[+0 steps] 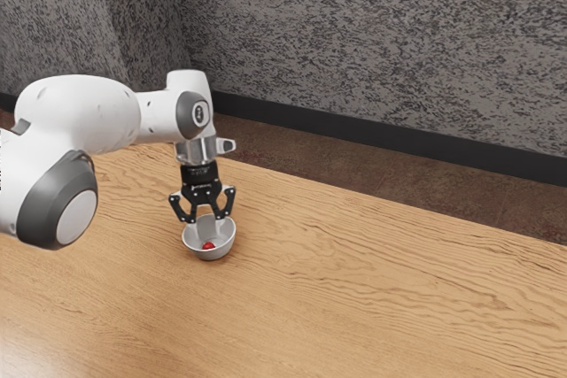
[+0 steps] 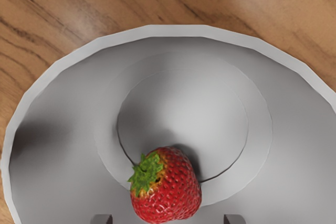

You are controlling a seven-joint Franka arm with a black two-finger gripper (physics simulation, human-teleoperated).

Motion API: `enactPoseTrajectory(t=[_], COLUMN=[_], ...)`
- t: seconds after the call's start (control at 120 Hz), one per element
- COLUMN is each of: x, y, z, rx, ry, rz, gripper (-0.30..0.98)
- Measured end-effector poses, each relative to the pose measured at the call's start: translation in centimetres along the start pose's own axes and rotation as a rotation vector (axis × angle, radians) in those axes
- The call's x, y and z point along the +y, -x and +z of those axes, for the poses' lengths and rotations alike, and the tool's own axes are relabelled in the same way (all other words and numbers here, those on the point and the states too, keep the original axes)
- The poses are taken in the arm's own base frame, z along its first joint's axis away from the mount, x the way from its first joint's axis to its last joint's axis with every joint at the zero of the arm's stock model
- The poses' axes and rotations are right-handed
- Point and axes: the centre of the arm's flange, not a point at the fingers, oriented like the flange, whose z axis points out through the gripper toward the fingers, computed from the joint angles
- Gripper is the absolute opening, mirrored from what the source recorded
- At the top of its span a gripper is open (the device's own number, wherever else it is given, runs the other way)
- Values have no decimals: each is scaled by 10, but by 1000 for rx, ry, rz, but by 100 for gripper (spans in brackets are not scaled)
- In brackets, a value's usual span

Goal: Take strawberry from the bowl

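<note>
The black gripper [image 1: 205, 219] points straight down over the bowl, its two fingers spread apart with their tips around the bowl's rim height. Below it, the light grey bowl [image 1: 221, 248] stands upright on the table, and the red strawberry [image 1: 208, 245] lies inside. In the wrist view the strawberry [image 2: 169, 190] rests near the bottom of the bowl [image 2: 189, 100], its green leafy cap to one side. Fingertips of the gripper [image 2: 168, 220] show at that view's lower edge, one on either side of the strawberry, with gaps between them and it.
The wooden table [image 1: 372, 289] extends around the bowl and toward the exterior view's right. Behind the table's far edge are a brown floor [image 1: 354, 165] and a mottled grey wall [image 1: 381, 42] with a dark baseboard.
</note>
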Motion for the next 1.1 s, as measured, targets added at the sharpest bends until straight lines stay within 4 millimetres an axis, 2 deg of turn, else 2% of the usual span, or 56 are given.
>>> enactPoseTrajectory(t=[0.7, 0.842, 1.1], x=[5, 1, 0], y=[-8, -15, -23], z=[24, 20, 32], rx=[-51, -50, -82], ry=[-8, 1, 10], rz=[21, 24, 33], gripper=[19, 19, 18])
